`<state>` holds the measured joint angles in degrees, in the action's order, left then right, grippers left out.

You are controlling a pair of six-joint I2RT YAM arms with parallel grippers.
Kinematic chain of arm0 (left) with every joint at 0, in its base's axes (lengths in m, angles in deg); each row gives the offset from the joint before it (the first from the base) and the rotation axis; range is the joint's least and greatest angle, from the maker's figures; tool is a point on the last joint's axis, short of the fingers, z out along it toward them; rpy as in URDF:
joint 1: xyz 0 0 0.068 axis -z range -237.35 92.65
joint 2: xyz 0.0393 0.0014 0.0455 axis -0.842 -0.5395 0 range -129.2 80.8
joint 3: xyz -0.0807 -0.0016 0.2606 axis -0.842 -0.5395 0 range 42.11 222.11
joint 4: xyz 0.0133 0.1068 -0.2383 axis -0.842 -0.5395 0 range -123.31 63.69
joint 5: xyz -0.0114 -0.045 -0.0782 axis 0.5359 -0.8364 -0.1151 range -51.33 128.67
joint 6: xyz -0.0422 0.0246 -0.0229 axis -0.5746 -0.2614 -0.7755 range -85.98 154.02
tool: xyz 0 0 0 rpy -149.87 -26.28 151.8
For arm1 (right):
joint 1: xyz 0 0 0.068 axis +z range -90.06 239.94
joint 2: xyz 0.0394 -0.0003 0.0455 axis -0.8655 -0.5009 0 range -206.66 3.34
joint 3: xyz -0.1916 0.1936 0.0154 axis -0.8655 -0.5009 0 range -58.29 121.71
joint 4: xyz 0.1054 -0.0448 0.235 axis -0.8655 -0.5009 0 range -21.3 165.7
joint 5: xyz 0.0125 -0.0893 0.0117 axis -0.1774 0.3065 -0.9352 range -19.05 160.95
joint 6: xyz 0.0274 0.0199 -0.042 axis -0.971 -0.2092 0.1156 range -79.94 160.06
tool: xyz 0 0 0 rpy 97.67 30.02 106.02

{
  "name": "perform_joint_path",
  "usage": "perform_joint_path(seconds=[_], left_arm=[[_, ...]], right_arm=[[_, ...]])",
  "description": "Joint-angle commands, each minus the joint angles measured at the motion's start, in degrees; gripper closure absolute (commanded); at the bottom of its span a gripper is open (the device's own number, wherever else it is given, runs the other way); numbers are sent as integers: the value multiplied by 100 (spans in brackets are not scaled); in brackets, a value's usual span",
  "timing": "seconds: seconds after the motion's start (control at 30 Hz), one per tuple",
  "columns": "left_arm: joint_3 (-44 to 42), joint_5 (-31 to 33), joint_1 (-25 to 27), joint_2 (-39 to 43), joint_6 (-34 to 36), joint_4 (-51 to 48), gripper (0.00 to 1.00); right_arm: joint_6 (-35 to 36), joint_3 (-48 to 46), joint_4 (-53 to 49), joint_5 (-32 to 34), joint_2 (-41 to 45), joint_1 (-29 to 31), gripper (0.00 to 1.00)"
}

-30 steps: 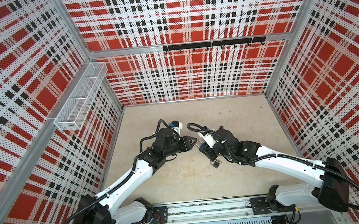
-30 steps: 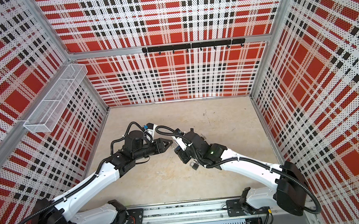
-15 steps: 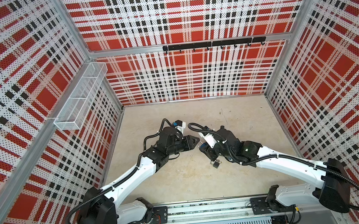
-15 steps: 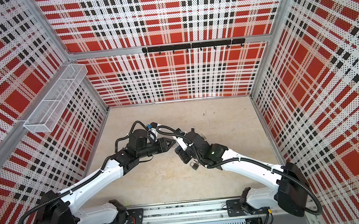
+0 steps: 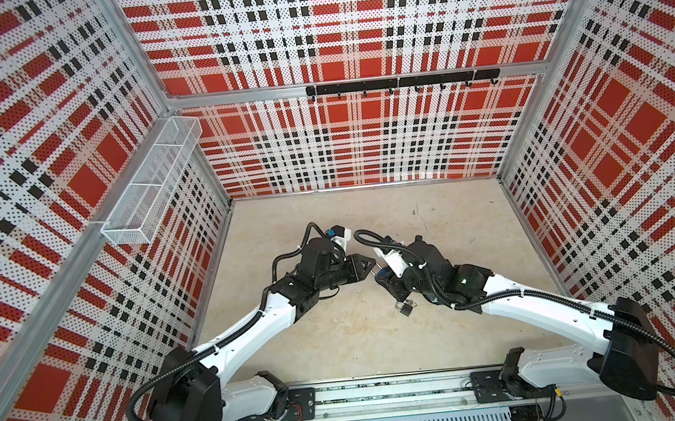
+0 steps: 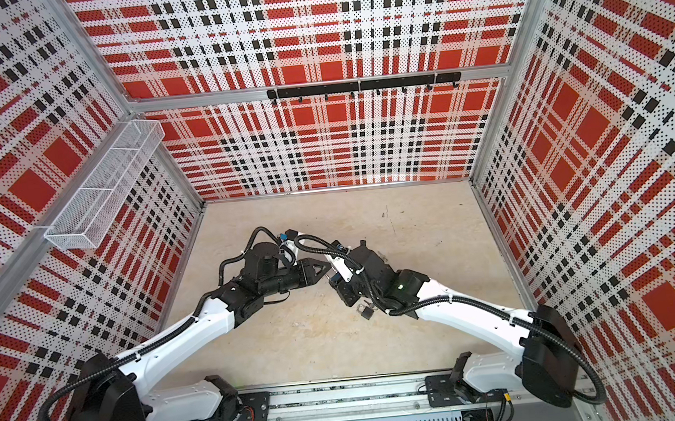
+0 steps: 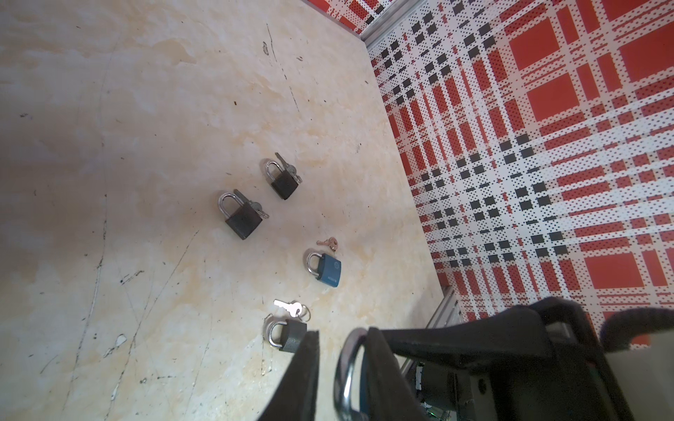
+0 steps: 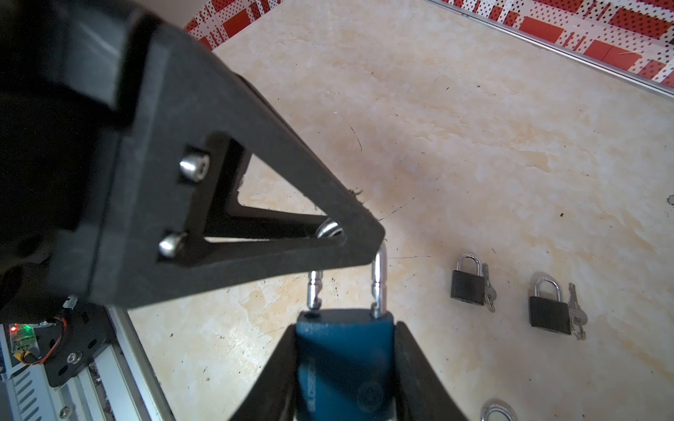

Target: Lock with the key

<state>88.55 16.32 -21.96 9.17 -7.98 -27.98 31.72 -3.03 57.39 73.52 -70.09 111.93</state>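
My right gripper (image 8: 344, 328) is shut on the body of a blue padlock (image 8: 343, 361), held above the table. Its steel shackle (image 8: 378, 280) is up, with one leg out of its hole. My left gripper (image 7: 341, 333) has its fingers on either side of the shackle's top (image 7: 346, 364). One finger (image 7: 379, 357) lies against the shackle and the other (image 7: 306, 364) stands a little apart. In both top views the two grippers (image 5: 371, 263) (image 6: 335, 280) meet at mid-table. A silver key (image 7: 290, 309) and a copper key (image 7: 328, 243) lie on the table.
Several padlocks lie on the table: two dark ones with keys (image 7: 242, 218) (image 7: 282, 180), a small blue one (image 7: 326, 271) and a dark one (image 7: 288, 337). A wire basket (image 5: 150, 186) hangs on the left wall and a hook rail (image 5: 399, 83) on the back wall.
My left gripper has moved right to the padlock in my right gripper, and its jaws have narrowed round the shackle. The right arm has stayed still.
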Motion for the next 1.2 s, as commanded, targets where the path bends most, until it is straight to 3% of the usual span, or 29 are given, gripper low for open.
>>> perform_joint_path(seconds=[0.0,0.37,0.57,0.7,0.9,0.97,1.07,1.17], left_arm=[[156,-90,32,-63,-23,167,76],[175,-143,32,-125,-54,211,76],[182,-194,36,-177,-63,249,85],[189,-226,35,-224,-73,255,100],[170,-272,30,-212,-185,414,100],[138,-271,18,-174,-284,550,100],[93,-201,-15,-60,-477,799,100],[100,-8,-31,129,-670,1085,100]], right_arm=[[100,58,415,-55,118,-24,90],[113,89,424,-96,118,-22,90],[127,98,430,-96,132,-22,90],[122,90,434,-71,147,-31,91],[105,78,475,-67,215,-86,90],[80,90,470,-103,230,-118,81],[-124,-16,608,-99,365,-225,49],[-411,-323,978,-528,712,-533,38]])
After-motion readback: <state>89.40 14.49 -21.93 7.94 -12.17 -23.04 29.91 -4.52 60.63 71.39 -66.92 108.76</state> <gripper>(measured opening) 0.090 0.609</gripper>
